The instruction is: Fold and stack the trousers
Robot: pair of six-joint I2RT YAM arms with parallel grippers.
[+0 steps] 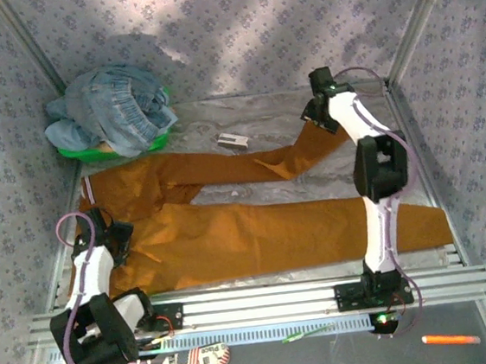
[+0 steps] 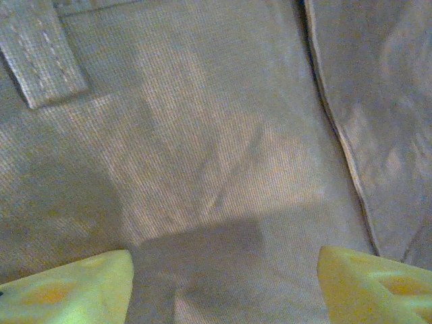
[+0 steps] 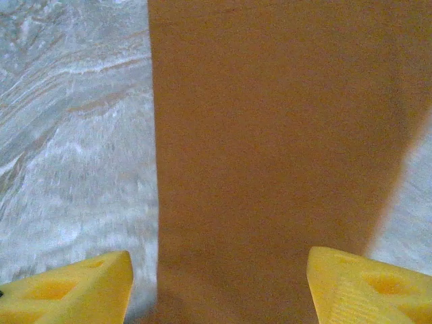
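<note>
1. The trousers (image 1: 257,233) are seen spread flat on the table (image 1: 210,116), with the waistband at nine o'clock, one leg run toward three o'clock and the other splayed toward one o'clock.
2. The left gripper (image 1: 114,235) is held over the waist, near a belt loop (image 2: 44,57). Its fingers (image 2: 74,290) are spread and nothing is pinched.
3. The right gripper (image 1: 316,115) is held over the far end of the splayed leg. Its fingers (image 3: 74,283) are likewise parted, and the cloth lies loose beneath.
4. The step in hand is judged to be the first, bringing the legs together. No fold is made yet.
5. Next, the hem of the splayed leg would need to be pinched and carried toward six o'clock onto the other leg, with the waist pinned down.
</note>
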